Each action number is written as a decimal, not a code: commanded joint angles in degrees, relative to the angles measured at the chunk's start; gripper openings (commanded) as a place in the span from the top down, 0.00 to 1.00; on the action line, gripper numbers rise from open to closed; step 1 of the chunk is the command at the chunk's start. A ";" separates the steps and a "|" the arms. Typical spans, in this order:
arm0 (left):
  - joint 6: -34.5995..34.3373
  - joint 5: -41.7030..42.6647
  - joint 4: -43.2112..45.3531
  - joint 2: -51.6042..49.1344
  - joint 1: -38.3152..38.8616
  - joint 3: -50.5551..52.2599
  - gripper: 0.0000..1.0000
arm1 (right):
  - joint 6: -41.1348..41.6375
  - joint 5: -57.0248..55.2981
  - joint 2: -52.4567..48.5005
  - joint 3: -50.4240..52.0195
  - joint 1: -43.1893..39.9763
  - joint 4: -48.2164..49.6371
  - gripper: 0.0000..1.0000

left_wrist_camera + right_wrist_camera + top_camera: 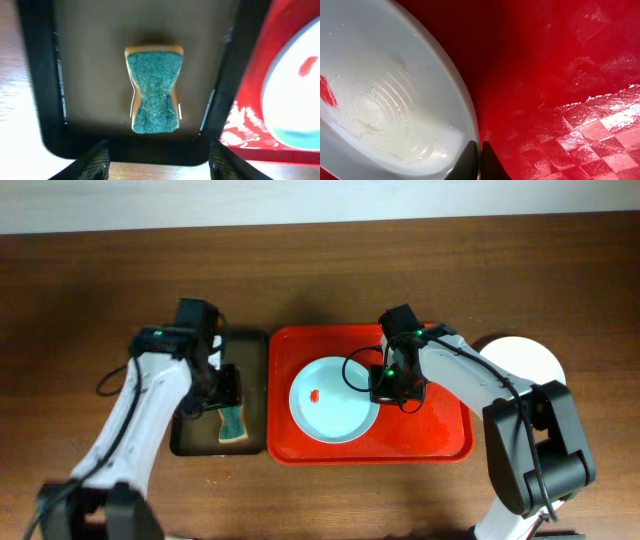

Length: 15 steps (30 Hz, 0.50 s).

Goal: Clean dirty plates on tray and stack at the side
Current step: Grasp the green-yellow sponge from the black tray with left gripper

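Two trays sit side by side. My left gripper [160,162] hangs over the dark tray [90,65], jaws spread wide, with the green sponge [154,90] just ahead. Next, on the red tray [440,435], lies a plate [335,415] with a small red smear [316,394]. My right gripper [479,160] has its jaws pressed together at that plate's right edge. Further right sits a second plate [525,355].
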State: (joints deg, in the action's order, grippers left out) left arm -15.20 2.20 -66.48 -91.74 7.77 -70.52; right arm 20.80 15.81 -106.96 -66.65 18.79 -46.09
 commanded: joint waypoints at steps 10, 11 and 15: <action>1.22 0.42 10.14 -9.07 0.07 8.46 0.55 | 0.04 0.09 0.83 -0.63 0.00 -0.15 0.96; 1.20 0.44 11.96 -9.07 0.09 9.60 0.56 | 0.04 0.11 0.83 -0.63 0.00 -0.15 0.96; 1.20 0.42 15.74 -9.07 0.07 11.61 0.60 | 0.04 0.09 0.83 -0.63 0.00 -0.13 0.96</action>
State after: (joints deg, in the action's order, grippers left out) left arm -14.55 2.20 -51.35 -100.62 7.81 -59.66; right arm 20.84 15.81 -106.96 -66.65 18.79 -46.24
